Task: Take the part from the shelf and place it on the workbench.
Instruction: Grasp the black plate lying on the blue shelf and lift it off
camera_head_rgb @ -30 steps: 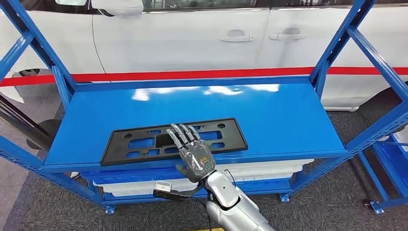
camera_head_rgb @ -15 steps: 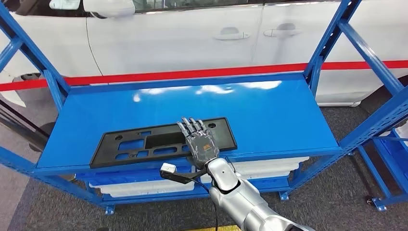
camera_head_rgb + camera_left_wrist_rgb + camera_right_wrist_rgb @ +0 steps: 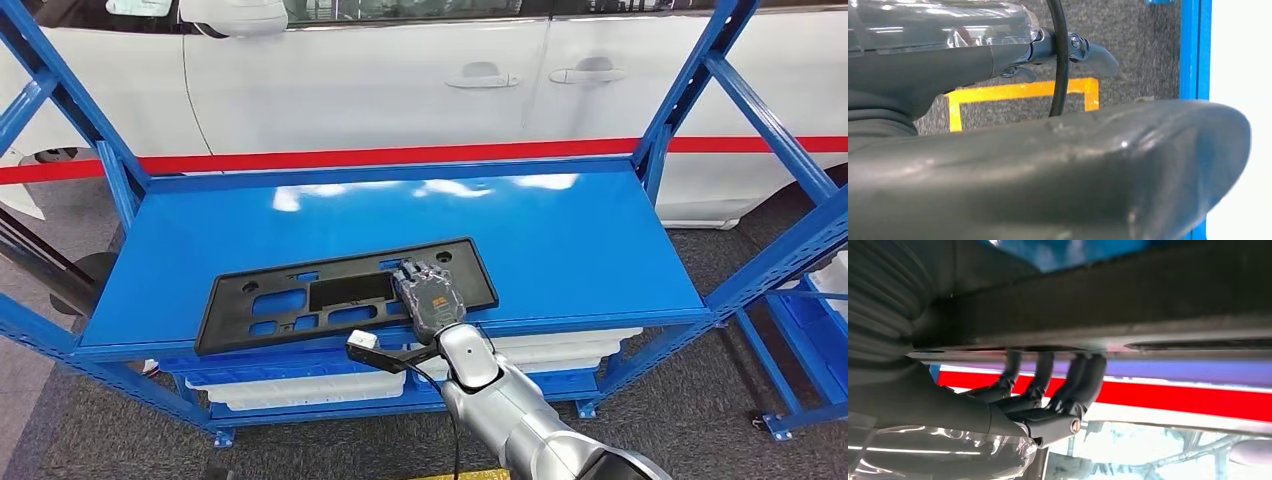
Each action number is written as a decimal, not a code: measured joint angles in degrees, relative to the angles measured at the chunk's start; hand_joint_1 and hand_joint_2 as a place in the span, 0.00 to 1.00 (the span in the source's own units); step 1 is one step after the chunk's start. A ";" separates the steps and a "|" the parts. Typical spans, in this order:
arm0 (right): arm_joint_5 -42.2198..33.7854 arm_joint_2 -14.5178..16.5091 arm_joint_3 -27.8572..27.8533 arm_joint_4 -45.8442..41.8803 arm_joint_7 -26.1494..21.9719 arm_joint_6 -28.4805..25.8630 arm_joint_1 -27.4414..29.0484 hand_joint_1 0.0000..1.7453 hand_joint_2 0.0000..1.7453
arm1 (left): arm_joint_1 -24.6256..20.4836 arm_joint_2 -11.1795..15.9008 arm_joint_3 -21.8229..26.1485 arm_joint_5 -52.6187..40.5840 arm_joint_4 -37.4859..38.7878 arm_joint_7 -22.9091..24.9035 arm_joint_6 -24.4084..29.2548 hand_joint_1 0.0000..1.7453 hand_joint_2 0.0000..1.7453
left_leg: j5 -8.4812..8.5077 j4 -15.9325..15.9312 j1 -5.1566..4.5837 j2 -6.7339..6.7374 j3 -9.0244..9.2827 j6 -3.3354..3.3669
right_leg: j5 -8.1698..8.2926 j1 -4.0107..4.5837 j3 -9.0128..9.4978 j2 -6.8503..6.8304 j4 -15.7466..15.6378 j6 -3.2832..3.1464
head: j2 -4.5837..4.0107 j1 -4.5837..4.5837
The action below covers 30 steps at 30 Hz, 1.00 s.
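Observation:
The part (image 3: 260, 300) is a long black plastic plate with several cut-outs, lying flat near the front edge of the blue shelf (image 3: 560, 240). My right hand (image 3: 432, 295) lies over the plate's right end, fingers curled down onto its top face. In the right wrist view the dark fingers (image 3: 1048, 390) bend against the part (image 3: 1148, 310); the thumb's hold under the edge is hidden. My left hand (image 3: 1048, 165) hangs over the carpet, holding nothing, fingers loosely apart.
Blue uprights and braces (image 3: 700, 80) frame the shelf on both sides. White trays (image 3: 560, 350) fill the level below. A white car (image 3: 400, 90) and a red stripe (image 3: 400, 155) stand behind. Yellow floor marking (image 3: 1013, 92) lies on grey carpet.
My right hand slid right along the plate and its fingers went from stretched flat to curled down on the plate's top face. The camera shifted slightly.

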 joint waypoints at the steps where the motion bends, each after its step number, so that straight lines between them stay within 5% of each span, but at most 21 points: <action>1: -0.14 -0.02 -0.29 0.16 -0.28 -0.44 0.03 1.00 1.00 | 0.00 -0.07 0.01 -0.01 -0.01 0.03 0.04 0.00 0.00 | 0.11 -0.10 0.05 0.12 -0.03 0.19 | -1.81 -0.19 -1.33 -0.02 2.92 0.29 | 0.00 0.02; 3: -0.30 -0.10 -0.79 0.46 -0.74 -1.14 0.22 1.00 1.00 | 0.04 -0.08 0.02 -0.03 -0.02 0.11 0.11 0.00 0.00 | 0.16 -0.10 0.05 0.26 -0.25 0.31 | -5.32 -0.56 -4.87 -0.05 10.16 0.78 | 0.00 0.03; 5: -0.45 -0.20 -1.19 0.60 -1.15 -1.66 0.47 1.00 1.00 | 0.11 -0.13 0.02 -0.06 -0.01 0.17 0.16 0.00 0.00 | 0.17 -0.08 0.07 0.30 -0.28 0.27 | -5.22 -0.91 -6.02 -0.10 12.49 1.05 | 0.00 0.03; 8: -1.22 -0.31 -1.78 0.53 -2.03 -2.52 0.68 1.00 1.00 | 0.12 -0.48 0.01 -0.15 -0.01 0.18 0.16 0.00 0.00 | 0.11 -0.06 0.09 0.18 0.05 -0.01 | 0.20 -1.12 -0.80 -0.23 2.37 0.76 | 0.00 0.02; 10: -2.71 -0.35 -2.36 0.17 -3.53 -3.23 1.00 1.00 1.00 | 0.08 -0.70 0.00 -0.21 -0.02 0.18 0.21 0.00 0.00 | 0.13 -0.08 0.05 0.01 0.14 -0.65 | 1.77 -0.79 1.67 -0.27 -2.74 0.27 | 0.00 0.02; 13: -6.80 -0.47 -3.61 -1.28 -6.92 -3.81 2.40 1.00 1.00 | 0.12 -0.89 0.01 -0.21 -0.03 0.16 0.45 0.00 0.00 | 0.19 -0.29 0.22 -0.08 0.21 -1.87 | 2.05 -0.40 1.93 -0.26 -3.66 -0.66 | 0.00 0.02; 15: -10.96 -0.49 -4.60 -3.22 -9.79 -3.41 3.65 1.00 1.00 | 0.22 -0.95 0.02 -0.14 -0.04 0.01 0.63 0.00 0.00 | -1.33 1.58 0.36 -0.08 -0.53 -2.38 | 2.56 -0.63 2.18 -0.35 -4.39 -1.57 | 0.00 0.00; 18: -18.51 -0.38 -5.73 -7.57 -14.29 -2.07 5.90 1.00 1.00 | 0.50 -0.95 0.03 0.03 -0.05 -0.36 0.70 0.00 0.00 | -6.88 11.80 0.41 -0.08 -4.92 -2.78 | 2.80 -0.58 2.14 -0.41 -4.69 -2.16 | 0.00 -0.03; 20: -25.53 -0.40 -6.12 -11.44 -17.49 0.05 7.73 1.00 1.00 | 0.88 -0.95 0.07 0.20 -0.05 -0.67 0.70 0.00 0.00 | -7.84 15.96 0.42 -0.07 -6.57 -2.97 | 2.74 -0.41 2.11 -0.28 -4.55 -2.21 | 0.00 -0.03; 21: -30.35 -0.42 -6.20 -14.06 -19.16 1.83 8.67 1.00 1.00 | 1.02 -0.93 0.12 0.34 -0.07 -0.86 0.70 0.00 0.00 | -6.66 14.76 0.42 -0.07 -5.84 -2.95 | 2.66 -0.36 2.12 -0.17 -4.39 -2.18 | 0.00 -0.04; 23: -40.96 -0.45 -6.27 -19.89 -21.57 6.05 10.53 1.00 1.00 | 1.12 -0.89 0.25 0.63 -0.16 -1.29 0.70 0.00 0.00 | -3.05 7.57 0.41 -0.04 -2.14 -2.68 | 2.34 -0.37 2.10 0.03 -3.82 -1.93 | 0.00 -0.03; 25: -49.95 -0.68 -6.25 -25.80 -22.48 9.82 12.35 1.00 1.00 | 1.01 -0.87 0.44 0.87 -0.27 -1.70 0.72 0.00 0.00 | -1.45 1.74 0.17 -0.08 0.61 -2.16 | 1.92 -0.21 1.75 0.05 -3.04 -1.34 | 0.00 -0.02; 30: -65.24 -3.06 -4.85 -44.35 -23.09 14.98 17.97 1.00 1.00 | 1.83 -0.94 1.34 1.14 -0.44 -2.53 0.98 0.00 0.00 | -0.88 0.23 0.02 -0.35 0.46 -0.44 | 0.97 -0.34 0.32 -0.08 -1.48 0.18 | 0.00 0.02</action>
